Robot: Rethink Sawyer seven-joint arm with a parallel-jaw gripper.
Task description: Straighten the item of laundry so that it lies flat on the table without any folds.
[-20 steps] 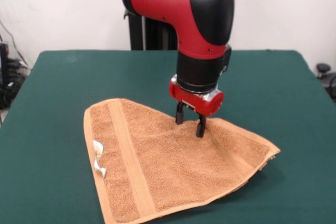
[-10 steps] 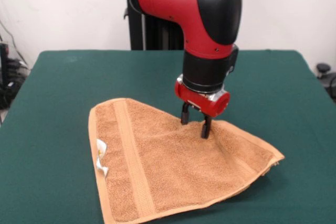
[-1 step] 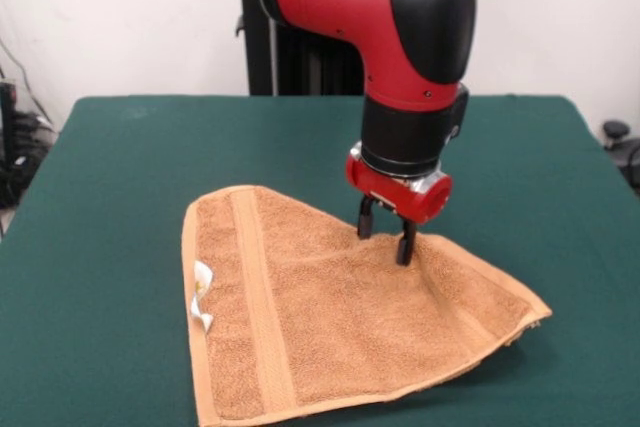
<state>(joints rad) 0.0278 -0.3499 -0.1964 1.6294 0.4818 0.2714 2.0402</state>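
The towel (image 3: 340,312) lies on the green table (image 3: 120,177), doubled over into a rough triangle with its white tag (image 3: 202,292) at the banded edge. My claw (image 3: 385,239) presses down at the towel's far folded edge, fingers a little apart and straddling a ridge of terry (pinched or only pinned, I cannot tell). I judge that this placement lets me drag the fold outward.

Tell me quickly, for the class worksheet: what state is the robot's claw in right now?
Claw: fingers apart, tips pressed down into the towel near its far folded edge; whether it pinches any cloth cannot be told.
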